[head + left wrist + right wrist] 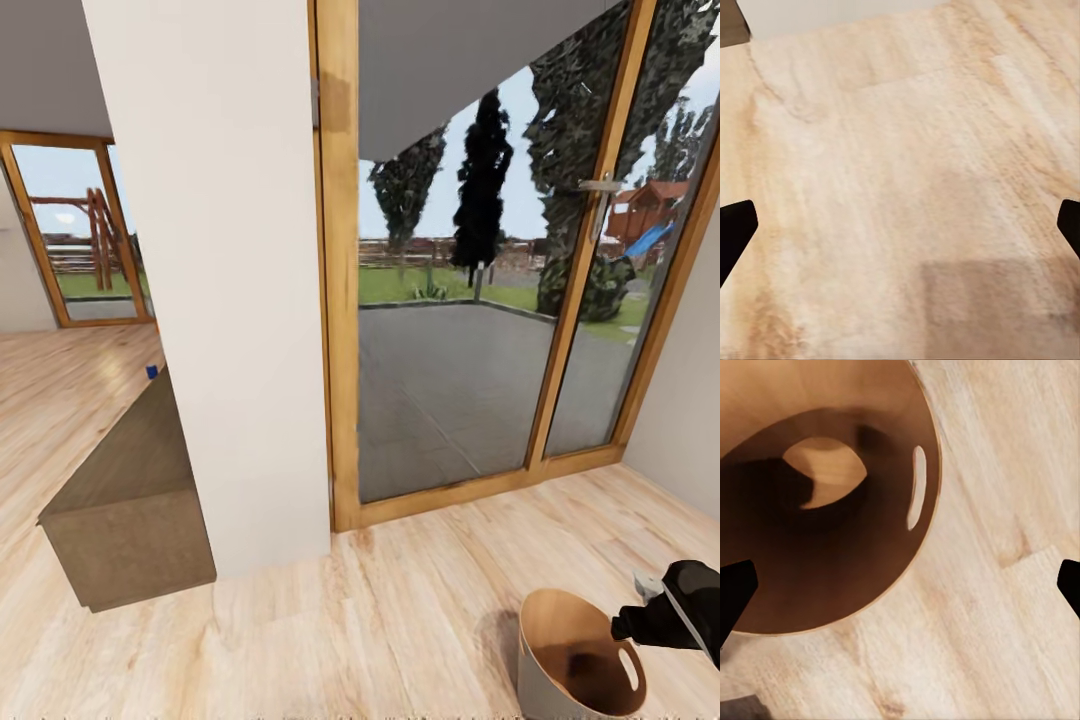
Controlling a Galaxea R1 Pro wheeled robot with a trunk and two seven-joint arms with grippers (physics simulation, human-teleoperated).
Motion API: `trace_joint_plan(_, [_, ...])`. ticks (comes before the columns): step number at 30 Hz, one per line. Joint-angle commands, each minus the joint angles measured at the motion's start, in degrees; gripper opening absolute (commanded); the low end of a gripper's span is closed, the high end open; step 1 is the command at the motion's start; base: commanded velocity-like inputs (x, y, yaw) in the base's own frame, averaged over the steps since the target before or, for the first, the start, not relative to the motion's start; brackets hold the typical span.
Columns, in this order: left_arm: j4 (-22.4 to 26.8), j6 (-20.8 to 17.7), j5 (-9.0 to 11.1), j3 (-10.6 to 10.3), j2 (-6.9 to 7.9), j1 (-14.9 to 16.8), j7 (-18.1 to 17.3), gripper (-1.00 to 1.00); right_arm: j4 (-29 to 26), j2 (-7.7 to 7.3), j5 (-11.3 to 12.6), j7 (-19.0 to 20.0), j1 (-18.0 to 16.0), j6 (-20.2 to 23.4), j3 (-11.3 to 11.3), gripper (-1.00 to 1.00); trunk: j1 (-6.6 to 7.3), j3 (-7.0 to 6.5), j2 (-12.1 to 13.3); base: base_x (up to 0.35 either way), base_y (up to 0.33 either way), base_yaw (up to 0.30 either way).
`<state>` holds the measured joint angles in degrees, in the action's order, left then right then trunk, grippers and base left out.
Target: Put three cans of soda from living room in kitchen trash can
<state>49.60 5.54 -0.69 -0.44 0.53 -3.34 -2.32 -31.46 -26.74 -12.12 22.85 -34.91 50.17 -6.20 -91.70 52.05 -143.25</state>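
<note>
I am holding my right gripper [640, 625], fingers spread and released, over the near-right trash can's [545, 680] wooden mouth.

A pale wooden floor [400, 600] filled the lower part of the head view, its planks running toward the upper left. A broad white pillar [215, 250] rose through the left-centre of the frame. Just right of it stood a tall glass door [450, 330] in a wooden frame [338, 300], with a metal handle [598, 185] at the upper right. A grey patio [450, 380], grass and dark trees [488, 180] lay beyond. A brown bench [130, 490] sat at lower left, touching the pillar. A second glazed door [85, 235] showed at far left.
</note>
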Motion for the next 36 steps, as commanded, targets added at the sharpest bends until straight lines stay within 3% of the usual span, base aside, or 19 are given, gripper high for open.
trace_joint_plan(1, [0.0, 0.0, 0.0, 0.0, 0.0, 0.0, 0.0, 1.0, 0.0, -0.01, 0.0, 0.0, 0.0, 0.0, 0.0, 1.0, -0.02, 0.23, 0.0, 0.0, 0.0, 0.0])
trace_joint_plan(36, [0.0, 0.0, 0.0, -0.1, 0.0, 0.0, -0.1, 1.0, 0.0, -0.07, -0.1, 0.0, 0.0, -2.1, 0.2, 1.0, -0.93, 7.98, -0.5, 0.0, 0.0, 0.0])
